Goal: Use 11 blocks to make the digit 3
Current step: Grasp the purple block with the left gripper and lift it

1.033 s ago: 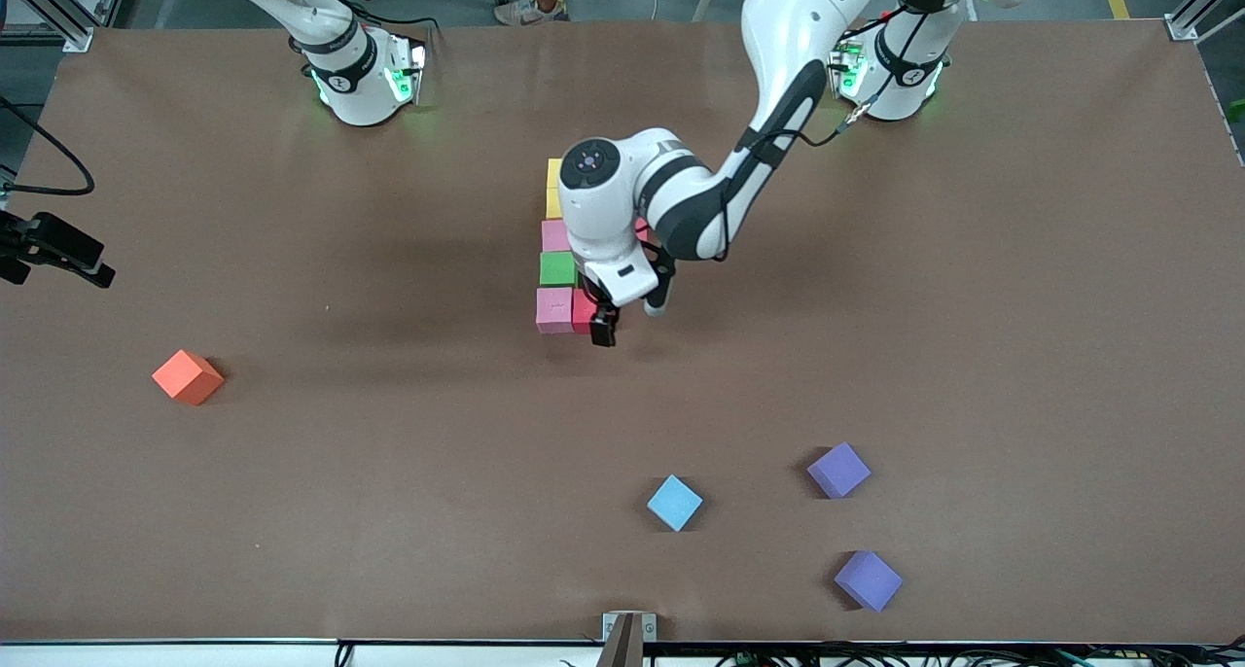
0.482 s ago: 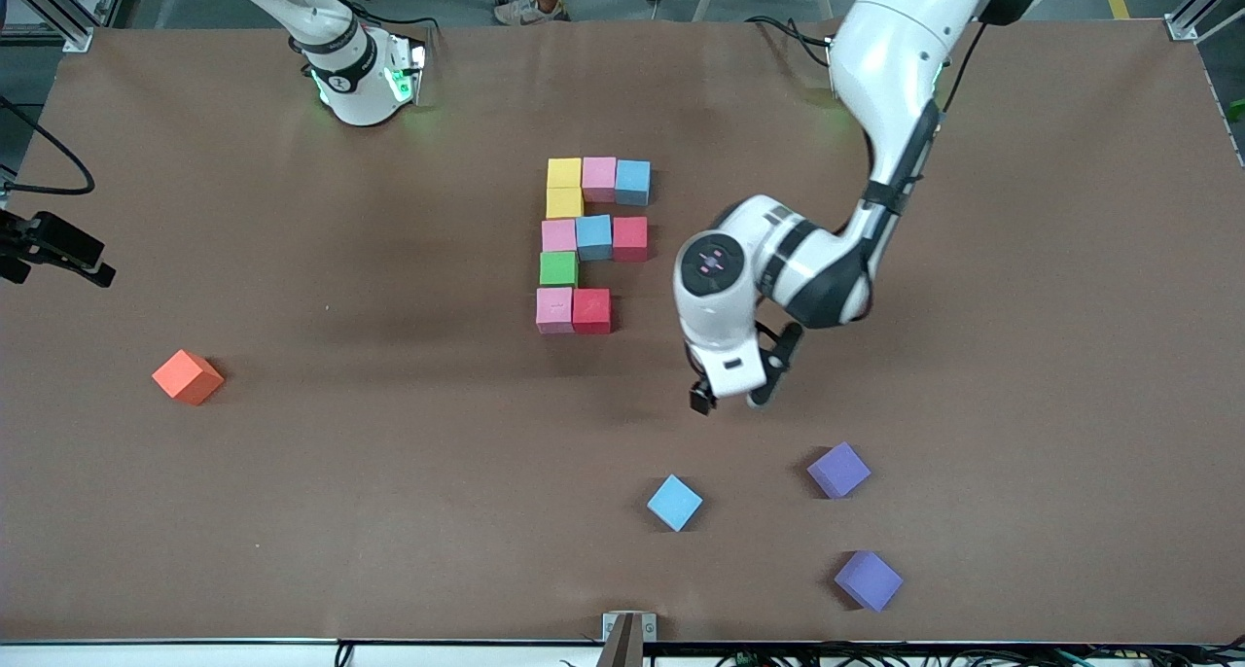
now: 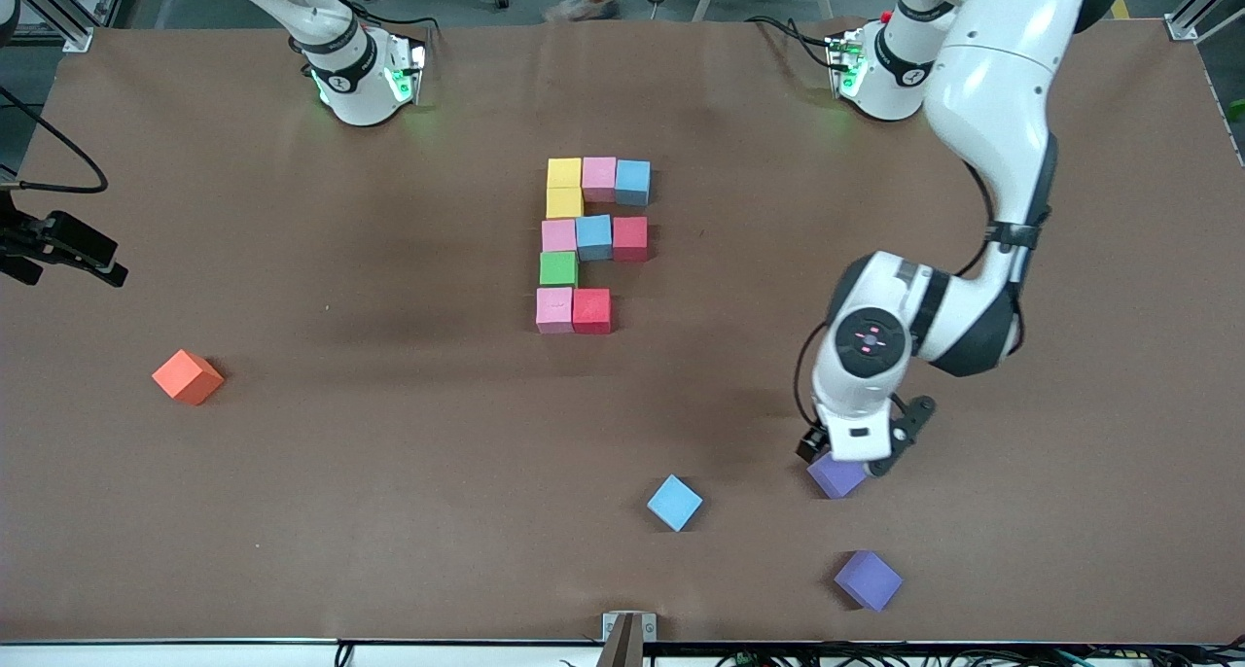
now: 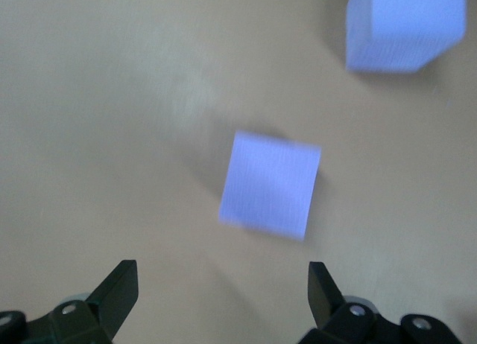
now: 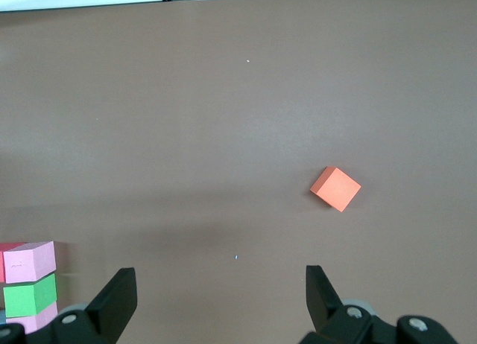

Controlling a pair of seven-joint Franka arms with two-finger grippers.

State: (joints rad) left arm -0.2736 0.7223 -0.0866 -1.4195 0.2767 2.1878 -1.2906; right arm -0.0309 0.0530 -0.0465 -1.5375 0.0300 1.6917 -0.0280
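Several blocks stand joined in a blocky figure [image 3: 584, 244] at mid table: yellow, pink and light blue cubes, then a pink, blue and red row, a green cube [image 3: 558, 268], and a pink and red pair [image 3: 574, 309] nearest the front camera. Three loose blocks lie nearer the camera: a light blue one [image 3: 674, 502] and two purple ones [image 3: 868, 579]. My left gripper [image 3: 854, 456] [image 4: 222, 292] hangs open over the other purple block [image 3: 838, 477] [image 4: 270, 184], which lies just ahead of its fingertips. My right gripper [image 5: 220, 292] waits open, high above bare table.
An orange cube [image 3: 188, 376] [image 5: 335, 188] sits alone toward the right arm's end of the table. My black right gripper with its cable juts in at that end's edge. A metal bracket [image 3: 627, 633] stands at the table's front edge.
My left arm has swung away from the figure's red block, toward its own end of the table, and now hangs over a purple block. The right arm has stayed put.
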